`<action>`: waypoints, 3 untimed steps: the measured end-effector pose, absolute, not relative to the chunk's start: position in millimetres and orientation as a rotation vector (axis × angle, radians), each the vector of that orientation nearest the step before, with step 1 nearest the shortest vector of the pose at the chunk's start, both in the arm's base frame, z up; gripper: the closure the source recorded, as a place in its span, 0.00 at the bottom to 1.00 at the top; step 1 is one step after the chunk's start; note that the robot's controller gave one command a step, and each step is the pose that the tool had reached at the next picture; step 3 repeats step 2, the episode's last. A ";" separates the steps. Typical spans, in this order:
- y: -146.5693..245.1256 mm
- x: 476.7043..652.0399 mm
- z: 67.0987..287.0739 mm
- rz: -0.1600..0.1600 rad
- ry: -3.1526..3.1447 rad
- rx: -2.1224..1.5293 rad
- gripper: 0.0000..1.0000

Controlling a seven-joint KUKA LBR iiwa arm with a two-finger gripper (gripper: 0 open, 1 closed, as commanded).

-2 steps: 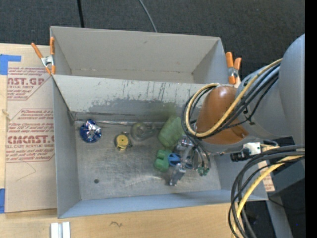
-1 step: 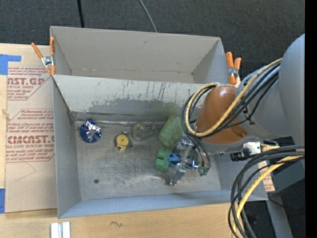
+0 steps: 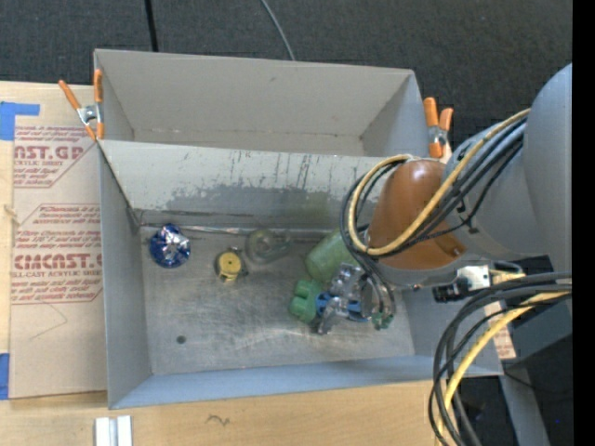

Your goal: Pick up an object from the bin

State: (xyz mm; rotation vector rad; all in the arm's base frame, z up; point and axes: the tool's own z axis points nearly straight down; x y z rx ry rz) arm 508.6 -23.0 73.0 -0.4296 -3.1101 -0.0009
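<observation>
The pincer (image 3: 351, 305) is down low in the right part of the bin (image 3: 186, 360), about midway between the back and front walls. Its metal tip sits in a small cluster of things, and whether it is open or closed cannot be told from here. Above it, the arm's orange cover (image 3: 414, 216) hangs over the bin's right side, with yellow and black cables (image 3: 367, 214) looping round it.

A green block (image 3: 303, 302) lies on the floor just left of the pincer. A small blue piece (image 3: 325, 302) sits between the block and the pincer and looks to touch both. Whether either is gripped cannot be told. A larger pale green lump (image 3: 325, 254) lies just behind them, near the back wall, partly under the cables.

The rest lie well apart to the left, along the back of the floor. A clear ring (image 3: 263, 246) is nearest, then a little yellow disc (image 3: 229, 265) beside it. A shiny blue ball (image 3: 169, 246) sits farthest left, near the left wall.
</observation>
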 end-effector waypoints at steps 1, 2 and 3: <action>-22.3 509.3 113.5 -0.002 -3.116 -0.429 1.00; -21.6 510.2 149.5 -0.002 -3.116 -0.427 1.00; -21.6 510.2 149.5 -0.002 -3.116 -0.427 1.00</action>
